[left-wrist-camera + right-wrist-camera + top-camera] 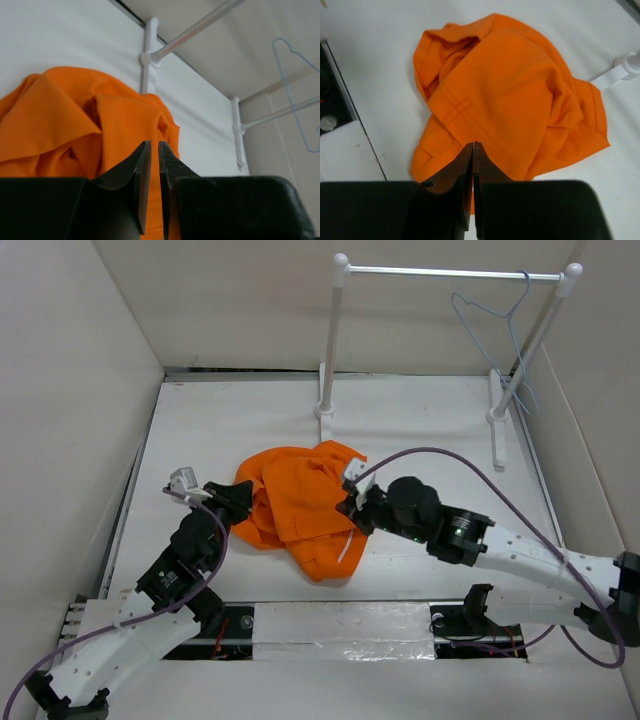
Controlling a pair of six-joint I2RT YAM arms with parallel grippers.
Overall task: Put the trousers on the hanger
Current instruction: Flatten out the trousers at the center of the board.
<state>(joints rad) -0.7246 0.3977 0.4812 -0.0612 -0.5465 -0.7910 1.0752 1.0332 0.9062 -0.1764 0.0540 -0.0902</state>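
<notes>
Top: trousers (300, 505) sit in a crumpled orange heap mid-table. Left gripper (237, 502) and right gripper (352, 502) are at opposite edges, probably to lift and spread it. Hanger (495, 325), thin bent wire, hooks on the rail (450, 273), well apart.
Left wrist: jaws almost together, thin slit; soft folds beyond.
Right wrist: jaws pressed together over matte cloth. Neither has fabric caught.
</notes>
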